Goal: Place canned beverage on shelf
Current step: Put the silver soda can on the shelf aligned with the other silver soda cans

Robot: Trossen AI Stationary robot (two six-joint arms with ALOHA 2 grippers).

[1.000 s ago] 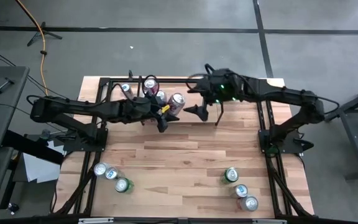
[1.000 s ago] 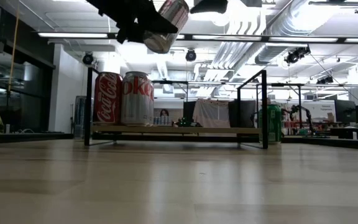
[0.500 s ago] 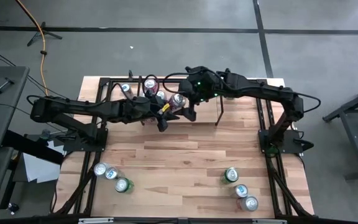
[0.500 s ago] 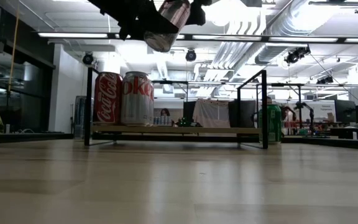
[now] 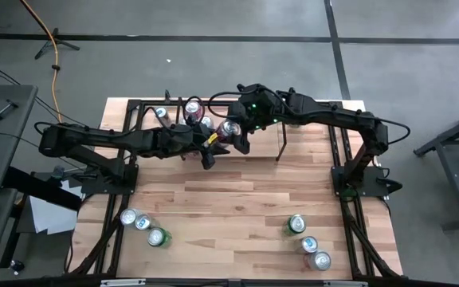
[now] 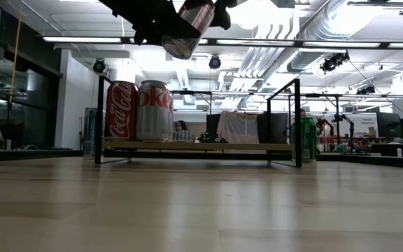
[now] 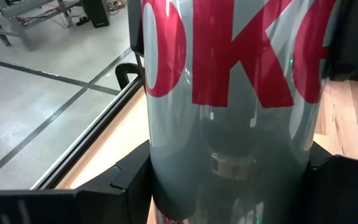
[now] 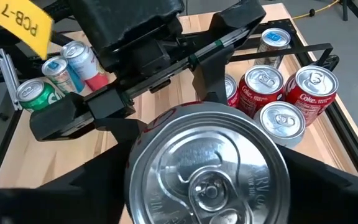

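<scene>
Above the shelf point(image 5: 205, 119), both the left gripper point(image 5: 213, 143) and right gripper point(image 5: 241, 137) clasp 1 silver can point(image 5: 229, 129) (tilted); mistimed release risks dropping it.

The shelf point(image 5: 213, 127) sits at the far edge of the table point(image 5: 237, 199), at about its middle. 4 cans point(image 5: 192, 109) stand on the shelf at its left end. Above the shelf, just right of those cans, a tilted can point(image 5: 229, 130) hangs between the left end effector point(image 5: 210, 143), on its near-left side, and the right end effector point(image 5: 241, 135), on its right. Well in front of the shelf, 3 cans point(image 5: 140, 225) cluster near the table's front-left corner and 3 more point(image 5: 307, 242) near its front-right corner.
</scene>
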